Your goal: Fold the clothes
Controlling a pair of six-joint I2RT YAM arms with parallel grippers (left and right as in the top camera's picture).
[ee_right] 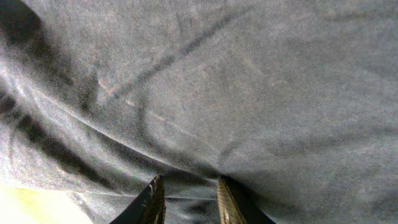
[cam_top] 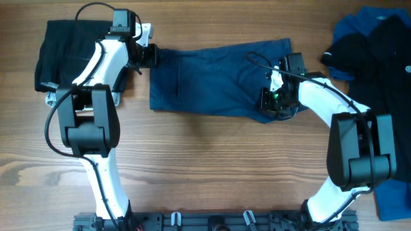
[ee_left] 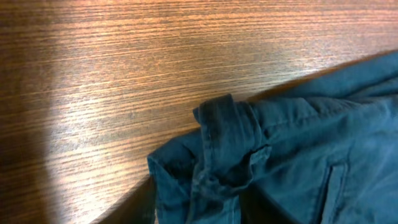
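Note:
The dark navy-blue shorts [cam_top: 212,77] lie spread across the middle of the wooden table, waistband to the left and leg ends to the right. My left gripper [cam_top: 153,56] is at the waistband's far corner. In the left wrist view the waistband with a belt loop [ee_left: 298,143] bunches up between the jaws [ee_left: 214,208], which are closing on it. My right gripper [cam_top: 275,106] is at the near right leg end. In the right wrist view the fabric [ee_right: 217,81] fills the frame and its creases run into the fingertips [ee_right: 189,196], which are parted.
A black garment [cam_top: 64,48] lies at the far left corner, under the left arm. A heap of black and bright blue garments [cam_top: 379,58] lies at the far right. More blue cloth [cam_top: 395,199] shows at the near right edge.

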